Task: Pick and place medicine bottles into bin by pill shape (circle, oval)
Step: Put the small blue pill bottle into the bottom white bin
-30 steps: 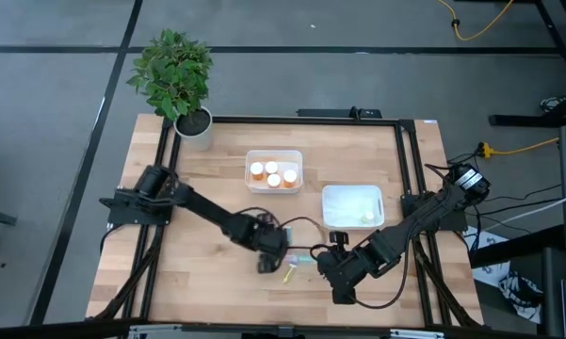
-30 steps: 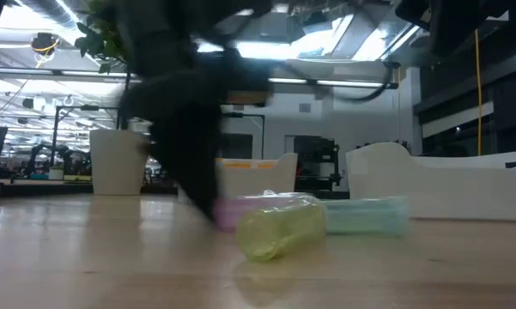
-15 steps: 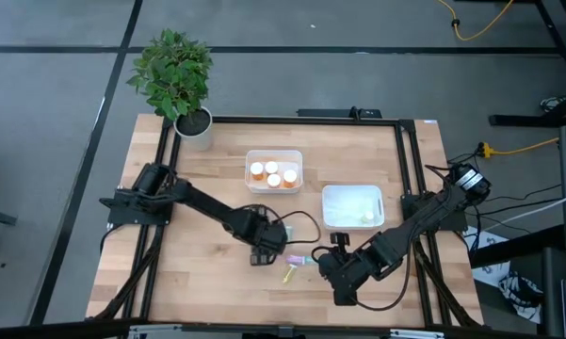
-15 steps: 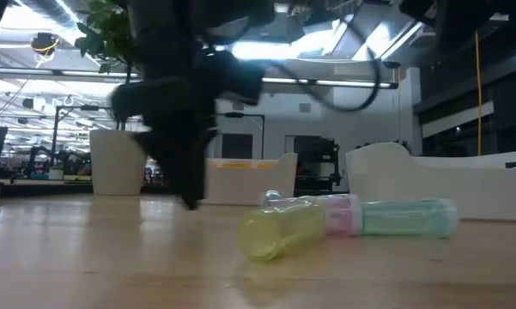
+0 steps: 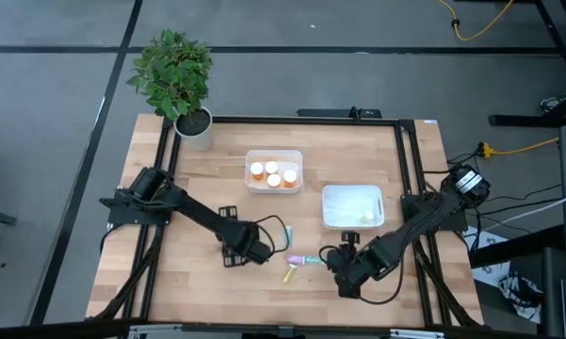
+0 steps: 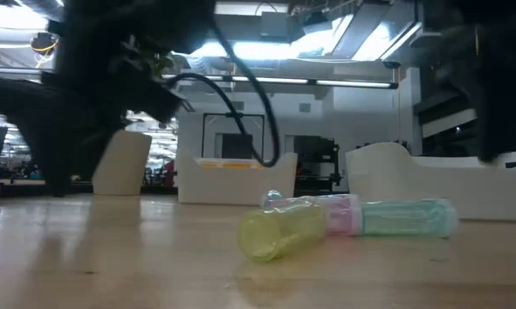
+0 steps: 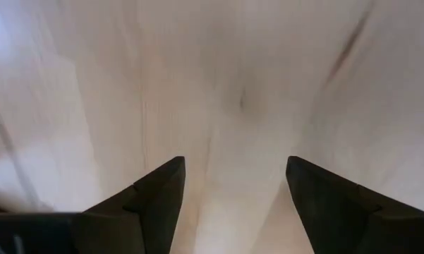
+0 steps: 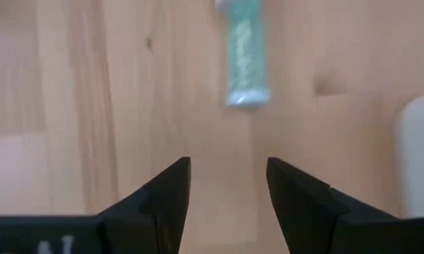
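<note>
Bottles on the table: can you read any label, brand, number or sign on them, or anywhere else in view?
No text can be read in any view.
Teal bottle: pale marks on its side, too blurred to read.
Yellow bottle and pink bottle: no label shows.
Orange bottles in the bin: only white caps show from above.
Left wrist housing: a mark at the frame edge, cut off and unreadable.
</note>
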### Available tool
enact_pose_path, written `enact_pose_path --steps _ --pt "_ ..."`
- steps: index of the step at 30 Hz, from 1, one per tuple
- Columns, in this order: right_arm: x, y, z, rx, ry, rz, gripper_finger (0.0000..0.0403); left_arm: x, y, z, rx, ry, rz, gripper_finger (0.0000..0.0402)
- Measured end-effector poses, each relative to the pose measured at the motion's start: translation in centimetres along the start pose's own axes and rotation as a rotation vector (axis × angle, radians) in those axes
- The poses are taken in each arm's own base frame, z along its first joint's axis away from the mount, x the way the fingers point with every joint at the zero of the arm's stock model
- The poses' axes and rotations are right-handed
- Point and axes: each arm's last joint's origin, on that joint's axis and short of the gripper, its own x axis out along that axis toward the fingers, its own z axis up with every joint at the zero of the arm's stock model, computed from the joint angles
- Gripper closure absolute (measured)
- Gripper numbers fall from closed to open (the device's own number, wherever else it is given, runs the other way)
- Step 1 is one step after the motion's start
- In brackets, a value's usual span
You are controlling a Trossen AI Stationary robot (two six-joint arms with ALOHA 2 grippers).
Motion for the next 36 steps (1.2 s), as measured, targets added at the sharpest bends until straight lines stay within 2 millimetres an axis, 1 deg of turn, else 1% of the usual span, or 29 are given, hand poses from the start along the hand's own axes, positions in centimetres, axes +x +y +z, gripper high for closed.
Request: enact_pose_path --steps 2,5,7,10,13,17,21,25,27,30,36 --pt "0.9 0.2 -1.2 0.008 -0.011 0.023 0.0213 -0.1 -0.4 -0.7 0.027 0.027 0.019 0.0159" --pt "1.8 0.6 -2.5 0.005 -0.044 0.047 0.0213 -0.3 -0.7 -1.8 0.064 0.096 0.026 0.0159" --pt "2.1 0.9 -3.1 -0.003 -0.11 0.034 0.0213 -0.7 -0.5 -2.5 0.063 0.125 0.059 0.0159" --pt "2.5 1.2 -3.9 -0.012 -0.192 0.014 0.0213 -2.1 0.4 -3.4 0.026 0.108 0.076 0.0159" --pt "2.9 0.9 -4.7 -0.024 -0.218 -0.03 0.0213 -4.2 1.4 -4.5 -0.011 -0.009 0.066 0.0159" --pt "3.8 0.3 -5.5 -0.012 -0.255 -0.02 0.0213 -7.6 3.0 -6.6 -0.087 -0.252 0.054 0.0159" --pt "5.0 -0.3 -6.2 0.018 -0.375 0.03 0.0213 -10.7 4.5 -9.2 -0.158 -0.523 0.036 0.0159" --pt "5.9 -1.5 -7.4 0.062 -0.478 0.024 0.0213 -12.9 5.7 -11.2 -0.214 -0.759 0.018 0.0159" --pt "6.2 -2.0 -7.9 0.083 -0.494 0.024 0.0213 -13.7 6.1 -11.9 -0.231 -0.839 0.008 0.0159" --pt "6.2 -2.0 -7.9 0.095 -0.525 0.053 0.0213 -14.2 6.3 -12.6 -0.241 -0.903 0.01 0.0159" --pt "6.0 -1.7 -7.2 0.024 -0.54 0.041 0.0213 -14.2 6.1 -12.8 -0.233 -0.922 0.022 0.0159"
